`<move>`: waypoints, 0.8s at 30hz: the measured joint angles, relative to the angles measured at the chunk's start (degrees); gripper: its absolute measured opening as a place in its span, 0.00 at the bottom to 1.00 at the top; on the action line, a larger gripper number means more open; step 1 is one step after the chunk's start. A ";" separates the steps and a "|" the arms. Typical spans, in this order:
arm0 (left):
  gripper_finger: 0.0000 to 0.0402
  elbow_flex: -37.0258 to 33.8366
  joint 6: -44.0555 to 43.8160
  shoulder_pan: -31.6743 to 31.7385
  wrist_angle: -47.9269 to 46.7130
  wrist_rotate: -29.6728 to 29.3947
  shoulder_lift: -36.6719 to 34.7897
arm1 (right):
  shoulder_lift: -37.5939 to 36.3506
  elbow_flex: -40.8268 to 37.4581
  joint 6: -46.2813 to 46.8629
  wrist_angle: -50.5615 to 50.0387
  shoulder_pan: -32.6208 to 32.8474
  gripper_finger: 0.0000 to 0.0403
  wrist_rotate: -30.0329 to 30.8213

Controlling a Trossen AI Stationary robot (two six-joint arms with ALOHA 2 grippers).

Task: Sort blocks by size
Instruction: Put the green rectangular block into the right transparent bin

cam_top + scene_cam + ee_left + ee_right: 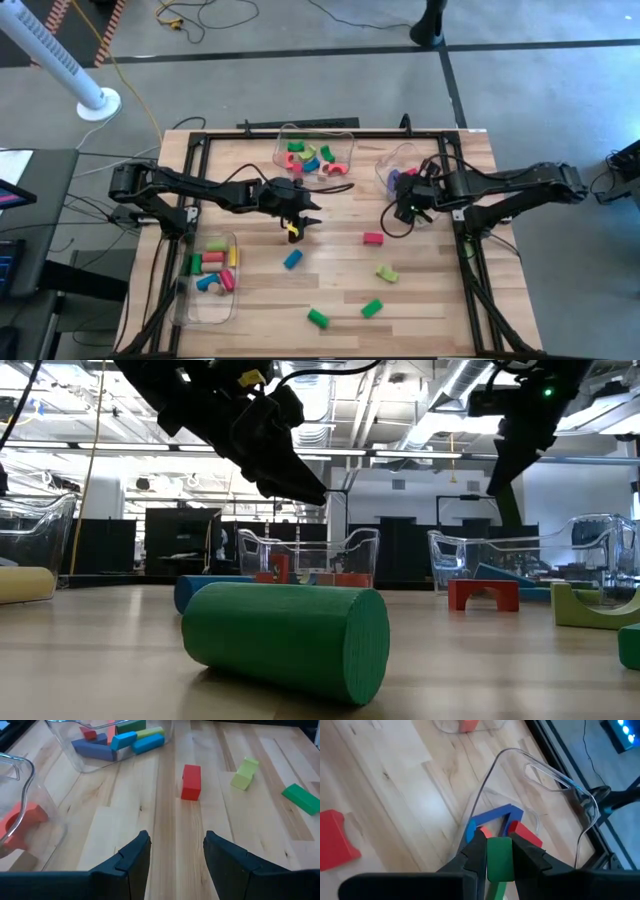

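My right gripper [407, 210] is shut on a green block [499, 861] and hangs above the near rim of the clear bin [398, 165] at the table's right. A blue arch [496, 816] and a red block [525, 834] lie in that bin. My left gripper [175, 837] stands open over bare wood near the table's middle [308, 218], with nothing between its fingers. Beyond it lie a red block [190, 781], a yellow-green block [245, 773] and a green block [301, 798], each flat on the table. My right gripper pinches the green block by two opposite sides [499, 851] between its two fingers. The fingers slant downward, and the block lies along them. The block is lifted clear, above the bin's rim [485, 785].
A clear bin [315, 155] at the far middle and another [210, 275] at the near left each hold several blocks. Loose on the near half lie a blue block [292, 259], a green cylinder [285, 635] and another green block [371, 308]. A black frame [470, 250] borders the table.
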 joint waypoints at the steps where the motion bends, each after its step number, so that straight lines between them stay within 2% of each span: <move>1: 0.44 0.00 0.00 0.00 0.01 0.00 0.01 | 0.00 0.00 0.10 0.31 0.00 0.24 -0.05; 10: 0.44 0.00 0.00 0.00 0.01 0.04 0.01 | 0.00 -0.29 2.39 0.49 -2.30 0.24 -2.07; 19: 0.44 0.00 0.02 0.00 0.01 0.13 0.01 | 0.04 -8.89 4.59 4.73 -11.69 0.24 -11.40; 24: 0.44 0.00 0.02 0.00 0.01 0.13 0.01 | 0.04 -9.20 4.58 5.31 -14.28 0.24 -12.15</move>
